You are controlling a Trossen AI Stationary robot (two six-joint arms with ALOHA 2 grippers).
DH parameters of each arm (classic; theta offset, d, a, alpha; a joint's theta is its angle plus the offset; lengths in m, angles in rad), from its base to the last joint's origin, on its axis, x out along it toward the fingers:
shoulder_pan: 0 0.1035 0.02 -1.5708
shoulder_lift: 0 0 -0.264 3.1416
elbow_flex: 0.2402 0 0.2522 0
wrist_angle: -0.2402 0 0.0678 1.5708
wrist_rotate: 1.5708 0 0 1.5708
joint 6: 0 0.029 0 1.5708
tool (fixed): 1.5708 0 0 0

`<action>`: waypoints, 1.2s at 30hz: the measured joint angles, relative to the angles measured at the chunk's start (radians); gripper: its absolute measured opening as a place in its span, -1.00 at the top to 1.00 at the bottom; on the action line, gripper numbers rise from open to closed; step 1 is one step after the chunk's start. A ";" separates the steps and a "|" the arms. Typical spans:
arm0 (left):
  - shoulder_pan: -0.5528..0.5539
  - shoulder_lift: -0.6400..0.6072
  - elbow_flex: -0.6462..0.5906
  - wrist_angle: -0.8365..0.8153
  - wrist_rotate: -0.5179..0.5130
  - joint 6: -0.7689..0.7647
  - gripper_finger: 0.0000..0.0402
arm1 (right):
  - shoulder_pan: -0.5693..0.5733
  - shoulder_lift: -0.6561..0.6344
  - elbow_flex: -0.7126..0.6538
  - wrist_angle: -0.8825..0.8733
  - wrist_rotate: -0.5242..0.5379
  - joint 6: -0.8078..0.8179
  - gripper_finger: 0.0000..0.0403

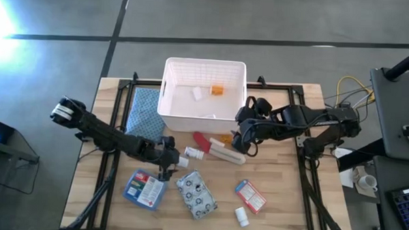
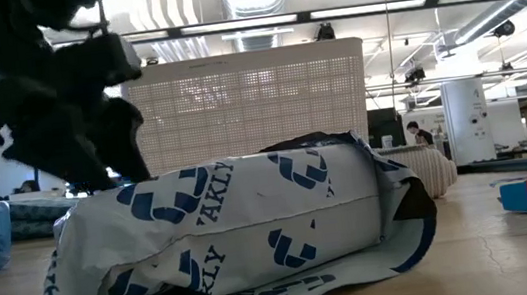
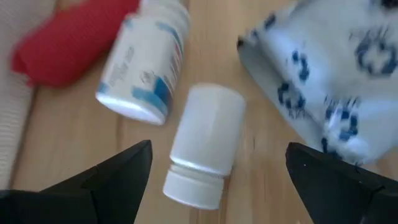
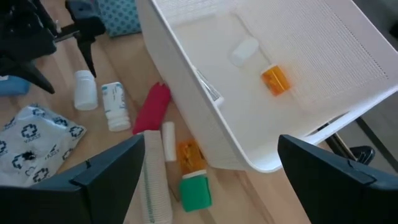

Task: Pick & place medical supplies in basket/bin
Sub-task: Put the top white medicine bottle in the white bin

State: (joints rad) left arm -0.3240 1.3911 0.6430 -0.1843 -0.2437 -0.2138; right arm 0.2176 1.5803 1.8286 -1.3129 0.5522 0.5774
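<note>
Starting at your left, the blue checked cloth point(image 1: 145, 110) is lying beside the basket point(image 1: 166, 86). Your left gripper point(image 1: 167, 163) is hovering with its fingers spread wide and grasping nothing, straddling a plain white pill bottle point(image 3: 205, 146) lying on the table; a second, labelled bottle point(image 3: 145, 60) is lying just beside it, next to the red tube point(image 3: 65, 38). The blue flat packet point(image 1: 144, 189) and the spotted pouch point(image 1: 196, 194) are lying nearer the table's front edge. Further right, your right gripper point(image 1: 243, 133) is hanging by the basket's front right corner, fingers released and empty, above the cream tube point(image 1: 225, 154). An orange item point(image 4: 275, 79) is sitting inside the basket. The red-white packet point(image 1: 249, 196) is lying at front right.
</note>
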 joint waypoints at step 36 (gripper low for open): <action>-0.090 0.118 0.747 -0.874 -0.236 -0.091 0.12 | -0.009 0.000 0.000 0.008 0.050 -0.002 -0.78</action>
State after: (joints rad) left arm -0.4143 1.5090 1.3904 -1.0578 -0.4797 -0.3046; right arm 0.2085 1.5799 1.8286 -1.3045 0.6017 0.5758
